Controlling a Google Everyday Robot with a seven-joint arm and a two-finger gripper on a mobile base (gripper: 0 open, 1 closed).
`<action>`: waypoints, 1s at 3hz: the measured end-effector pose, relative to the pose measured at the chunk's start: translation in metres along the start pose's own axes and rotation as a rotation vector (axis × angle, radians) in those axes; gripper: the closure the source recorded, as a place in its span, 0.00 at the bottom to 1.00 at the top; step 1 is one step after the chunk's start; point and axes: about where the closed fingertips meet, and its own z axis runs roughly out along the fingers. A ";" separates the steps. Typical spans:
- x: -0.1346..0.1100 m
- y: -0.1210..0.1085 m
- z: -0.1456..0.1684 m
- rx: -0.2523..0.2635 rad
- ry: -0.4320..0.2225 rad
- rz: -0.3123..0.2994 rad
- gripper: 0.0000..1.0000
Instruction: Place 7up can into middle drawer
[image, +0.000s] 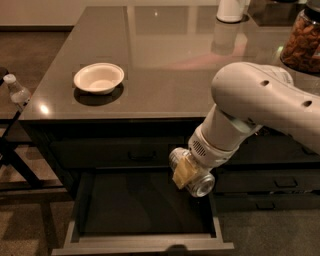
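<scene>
The 7up can (199, 182) is a small silver can lying sideways in my gripper (187, 172), its shiny round end facing the camera. The gripper is shut on the can, with a yellowish finger pad (182, 172) pressed across its side. It hangs over the right part of the open middle drawer (145, 242), just above its empty dark inside. The white arm (250, 110) reaches down from the upper right, in front of the counter edge.
A cream round bowl (99, 77) sits on the dark countertop (165, 55) at left. A closed drawer front with a bar handle (142, 156) is above the open drawer. Narrower drawers (280, 182) stand at right. A jar of nuts (302, 40) and a white object (231, 10) are at the back right. A small bottle (16, 91) is at far left.
</scene>
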 end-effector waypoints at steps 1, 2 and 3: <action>0.009 0.001 0.051 -0.050 0.035 0.044 1.00; 0.007 0.000 0.108 -0.087 0.059 0.080 1.00; -0.003 -0.003 0.157 -0.120 0.069 0.108 1.00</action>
